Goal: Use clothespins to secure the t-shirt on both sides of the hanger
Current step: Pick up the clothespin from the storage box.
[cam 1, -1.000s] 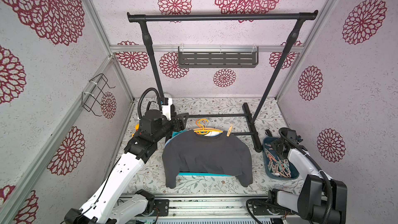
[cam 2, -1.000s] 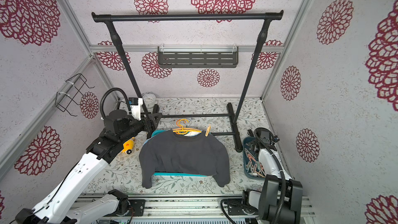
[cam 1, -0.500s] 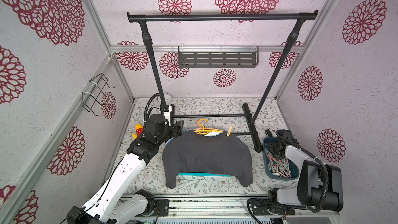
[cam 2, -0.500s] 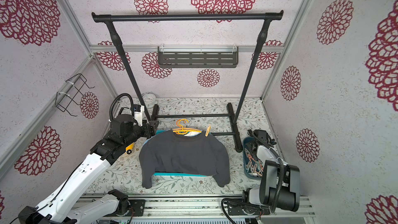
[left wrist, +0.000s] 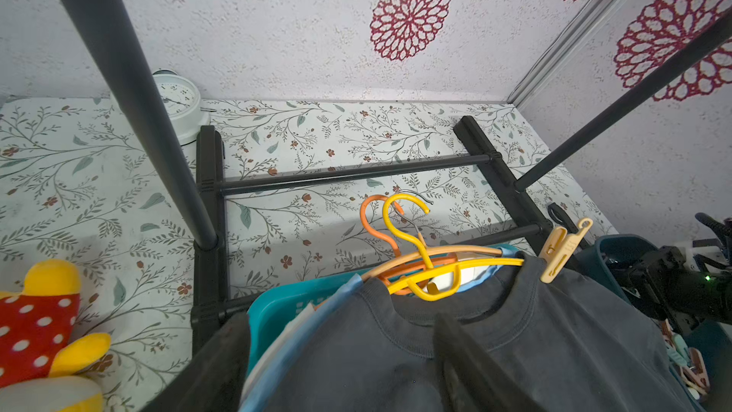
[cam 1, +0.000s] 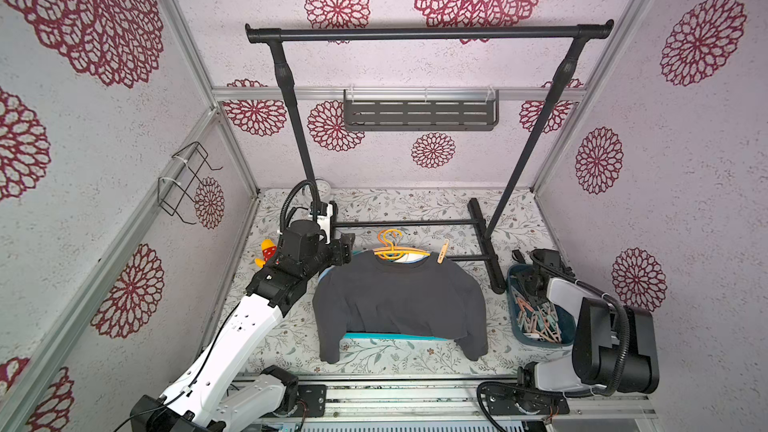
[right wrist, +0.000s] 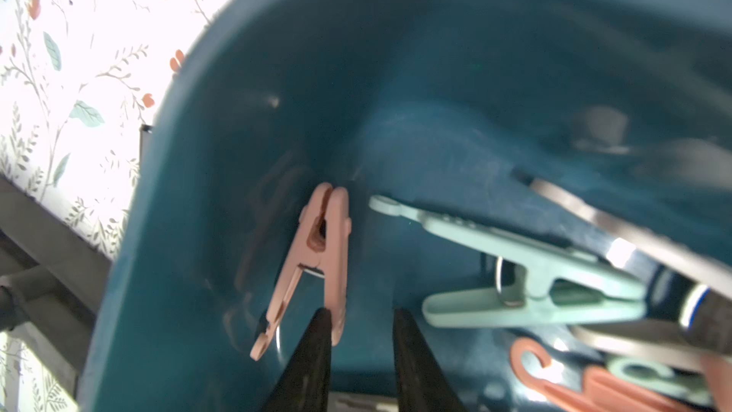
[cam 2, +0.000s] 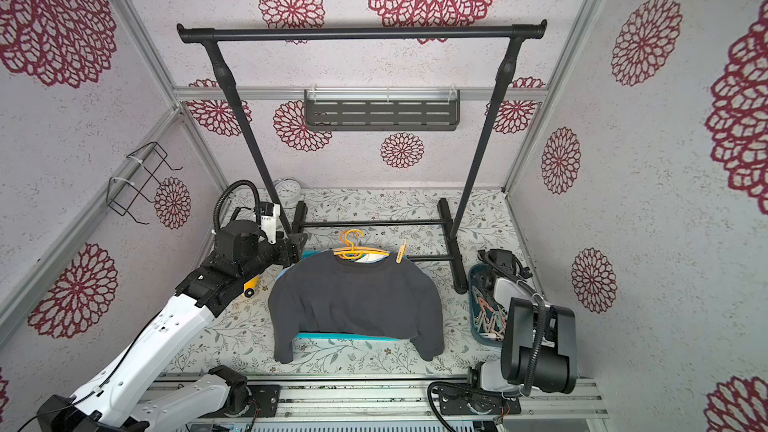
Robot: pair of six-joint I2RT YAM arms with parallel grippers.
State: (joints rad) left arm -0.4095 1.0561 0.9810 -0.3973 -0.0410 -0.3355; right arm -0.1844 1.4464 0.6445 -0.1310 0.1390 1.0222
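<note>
Top views, both, entry one: clothes rack, black, stood beyond both arms; nothing is hung on it.

Entry two: t-shirt, dark grey, draped over a teal basket directly beneath the left gripper. Its jaws are spread wide above the near shoulder with nothing gripped, probably so cloth and hanger can be steadied there.

Entry three: blue bin, clothespins heaped inside. The right gripper is found within it, jaws set narrow, the gap empty.

Entry four: yellow hanger, seated in the collar ahead of the left gripper, an orange hanger stacked with it.

Entry five: peach clothespin, clipped on the shoulder far from the left gripper; the near shoulder is judged unpinned.

Entry six: pink clothespin, touched from outside by one right fingertip; mint clothespin, just beside the other.
</note>
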